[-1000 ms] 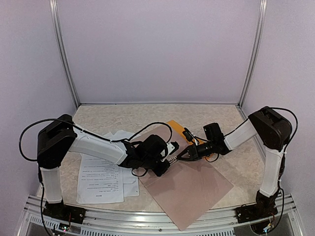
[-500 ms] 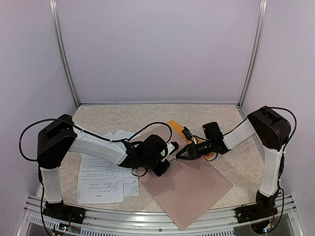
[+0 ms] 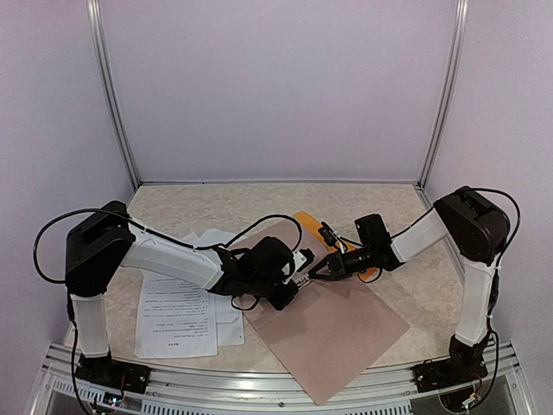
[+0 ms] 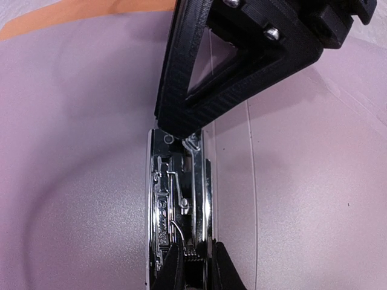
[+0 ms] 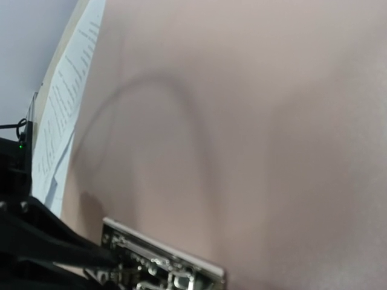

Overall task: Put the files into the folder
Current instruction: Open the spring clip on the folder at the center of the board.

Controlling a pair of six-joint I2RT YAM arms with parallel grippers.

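Folder (image 3: 303,221) lies mid-tabletop (image 3: 216,203), with only orange edges showing past the pink board (image 3: 337,333). Metal clip (image 4: 181,205) sits on the board, near its middle. Left tool (image 4: 196,277) is clamped on the clip's near end, fingers tight against it. Right tool (image 3: 313,271) touches the clip's other end; cannot tell how its fingers stand. Files (image 3: 177,316) lie fanned flat on the tabletop, left of the folder.

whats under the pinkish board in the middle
Only an orange corner of the folder shows past the pinkish board's far edge. How far it runs underneath is covered, as is whether the files reach under its left edge.
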